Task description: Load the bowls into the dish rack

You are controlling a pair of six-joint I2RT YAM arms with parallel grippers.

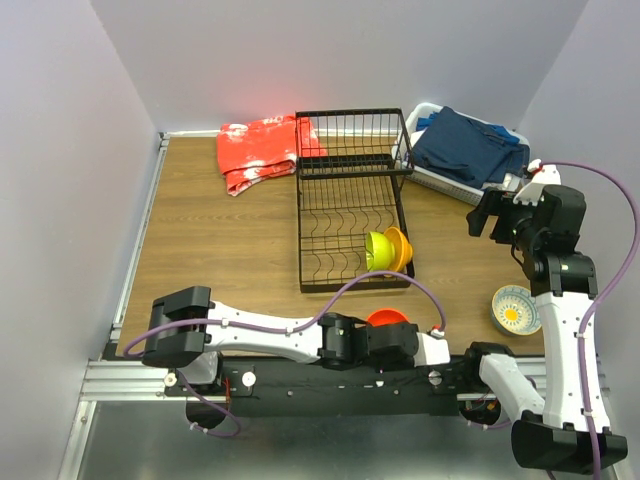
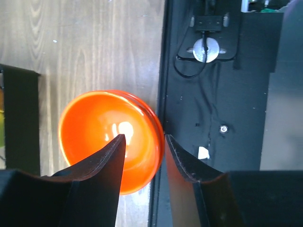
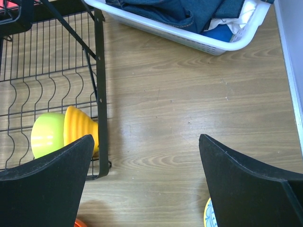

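The black wire dish rack (image 1: 350, 200) stands mid-table, with the lime green bowl (image 1: 377, 250) and the yellow-orange bowl (image 1: 399, 247) on their sides in its near right corner. Both also show in the right wrist view, lime green (image 3: 47, 135) and yellow-orange (image 3: 80, 127). The red-orange bowl (image 2: 104, 137) sits at the table's near edge. My left gripper (image 2: 145, 136) is open and straddles its right rim, one finger inside, one outside. The white bowl with blue pattern (image 1: 515, 308) sits at the right. My right gripper (image 3: 147, 137) is open, empty, and raised between the rack and the white bowl.
A red cloth (image 1: 262, 150) lies at the back left of the rack. A white plastic basket (image 3: 189, 35) with blue cloth stands at the back right. The black base rail (image 2: 213, 118) of the arms runs right beside the red-orange bowl.
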